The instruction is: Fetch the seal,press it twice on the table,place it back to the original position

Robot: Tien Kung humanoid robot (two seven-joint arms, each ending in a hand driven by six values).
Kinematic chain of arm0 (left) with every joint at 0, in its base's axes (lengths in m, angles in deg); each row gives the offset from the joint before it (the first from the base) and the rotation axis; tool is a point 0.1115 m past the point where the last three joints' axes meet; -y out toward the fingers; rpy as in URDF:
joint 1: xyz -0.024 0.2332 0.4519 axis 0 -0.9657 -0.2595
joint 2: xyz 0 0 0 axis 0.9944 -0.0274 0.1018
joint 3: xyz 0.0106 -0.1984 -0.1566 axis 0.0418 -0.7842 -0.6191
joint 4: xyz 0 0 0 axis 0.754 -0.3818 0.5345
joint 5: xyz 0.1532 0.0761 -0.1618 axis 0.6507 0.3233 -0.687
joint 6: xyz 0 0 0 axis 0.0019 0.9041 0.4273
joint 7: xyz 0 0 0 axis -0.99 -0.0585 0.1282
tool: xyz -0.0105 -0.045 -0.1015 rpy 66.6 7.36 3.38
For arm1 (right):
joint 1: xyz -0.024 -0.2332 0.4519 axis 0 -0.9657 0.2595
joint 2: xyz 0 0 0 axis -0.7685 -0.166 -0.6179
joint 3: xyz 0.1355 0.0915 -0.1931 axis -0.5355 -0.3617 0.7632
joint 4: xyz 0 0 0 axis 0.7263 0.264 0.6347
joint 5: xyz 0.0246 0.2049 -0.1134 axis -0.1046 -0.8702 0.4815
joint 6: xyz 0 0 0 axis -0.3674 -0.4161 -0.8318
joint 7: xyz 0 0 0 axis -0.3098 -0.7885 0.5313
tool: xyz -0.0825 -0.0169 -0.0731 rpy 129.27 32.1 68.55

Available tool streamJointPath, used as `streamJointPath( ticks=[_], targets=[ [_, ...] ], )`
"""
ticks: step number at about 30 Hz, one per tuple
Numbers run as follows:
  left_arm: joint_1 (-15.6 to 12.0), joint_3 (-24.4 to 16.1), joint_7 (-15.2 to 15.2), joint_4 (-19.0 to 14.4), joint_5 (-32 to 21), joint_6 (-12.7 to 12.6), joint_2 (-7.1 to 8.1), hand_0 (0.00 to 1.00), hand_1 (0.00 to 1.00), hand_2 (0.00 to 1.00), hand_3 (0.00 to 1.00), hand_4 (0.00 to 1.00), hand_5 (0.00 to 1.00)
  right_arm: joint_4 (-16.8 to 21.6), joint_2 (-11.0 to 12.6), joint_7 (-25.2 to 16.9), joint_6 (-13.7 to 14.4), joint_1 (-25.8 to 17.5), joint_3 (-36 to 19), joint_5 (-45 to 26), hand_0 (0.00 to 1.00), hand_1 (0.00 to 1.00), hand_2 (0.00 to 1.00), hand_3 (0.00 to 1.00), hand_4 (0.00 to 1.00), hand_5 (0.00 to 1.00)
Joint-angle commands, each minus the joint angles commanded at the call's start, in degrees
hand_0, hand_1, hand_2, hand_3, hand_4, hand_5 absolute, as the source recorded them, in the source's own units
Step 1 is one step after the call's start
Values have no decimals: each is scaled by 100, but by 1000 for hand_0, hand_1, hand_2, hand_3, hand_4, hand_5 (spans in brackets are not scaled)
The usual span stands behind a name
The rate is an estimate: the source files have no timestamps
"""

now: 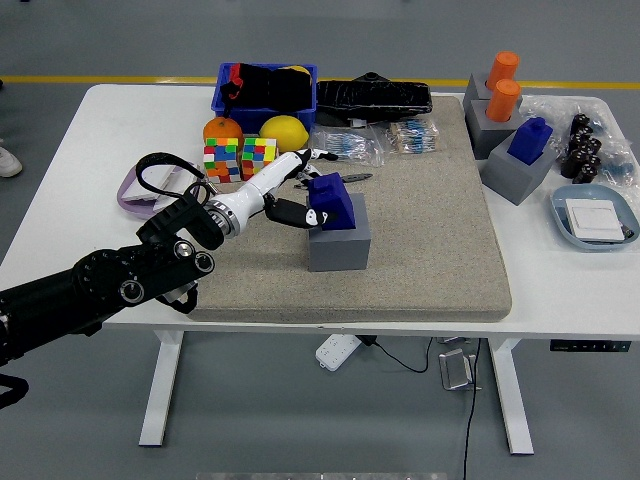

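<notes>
The blue seal (330, 201) is tilted on the grey holder (340, 241) on the beige mat (430, 230). It is held by the fingers (292, 214) of the left hand (290, 190), closed around its left side.

Blue seal (330, 204) tilted on grey holder (340, 243)
</notes>
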State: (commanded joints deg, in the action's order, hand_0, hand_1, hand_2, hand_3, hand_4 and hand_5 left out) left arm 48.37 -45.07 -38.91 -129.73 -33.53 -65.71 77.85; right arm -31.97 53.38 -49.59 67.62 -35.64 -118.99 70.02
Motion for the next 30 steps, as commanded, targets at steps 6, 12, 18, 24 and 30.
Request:
streamJointPath(
  ticks=[6,12,18,24,30],
  targets=[
    [40,-9,-152,-74,150,75,33,872,553,455,872,733,2,-2,1,1,-1,-9,-16,14,871,739,714,735,837,508],
    [79,-19,-277,-120,294,120,21,874,551,453,872,736,2,2,-3,-1,-1,-3,-11,6,871,740,714,736,837,508],
    [89,-1,-295,-115,340,117,-29,874,550,453,872,735,2,3,-8,-2,-1,3,-23,16,871,740,714,737,837,508],
    [97,-2,-298,-95,322,114,-64,874,564,483,872,732,2,2,-8,-2,-3,7,-49,47,871,740,714,736,837,508],
    [98,-5,-298,-78,275,129,-69,877,654,582,874,751,2,3,-11,-1,-5,2,-61,60,871,740,715,735,836,508]
  ],
)
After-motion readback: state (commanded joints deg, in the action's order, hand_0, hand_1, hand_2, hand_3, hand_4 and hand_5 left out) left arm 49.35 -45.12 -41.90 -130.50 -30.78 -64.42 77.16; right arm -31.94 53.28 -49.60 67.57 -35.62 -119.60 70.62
